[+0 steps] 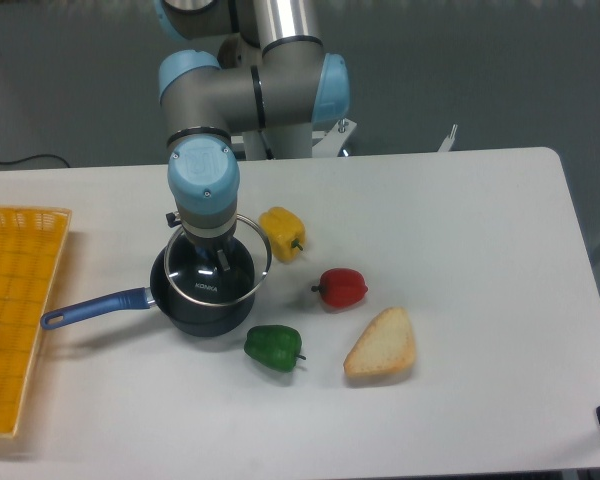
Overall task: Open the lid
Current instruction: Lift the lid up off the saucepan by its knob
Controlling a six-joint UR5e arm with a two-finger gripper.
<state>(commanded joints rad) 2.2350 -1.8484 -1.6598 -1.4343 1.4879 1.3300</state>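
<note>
The clear glass lid (pixel 250 258) with its thin metal rim hangs tilted just above the dark blue saucepan (pixel 198 318), shifted a little to the right of it. My gripper (pixel 216 262) comes straight down from the wrist onto the lid's centre and looks shut on the lid. The blue knob is hidden between the fingers and under the wrist. The pan's long blue handle (pixel 92 306) points left.
A yellow pepper (pixel 282 232) lies just right of the lid's rim. A red pepper (pixel 342 287), a green pepper (pixel 274 346) and a piece of bread (pixel 383 345) lie right of and in front of the pan. A yellow basket (pixel 15 310) stands at the left edge.
</note>
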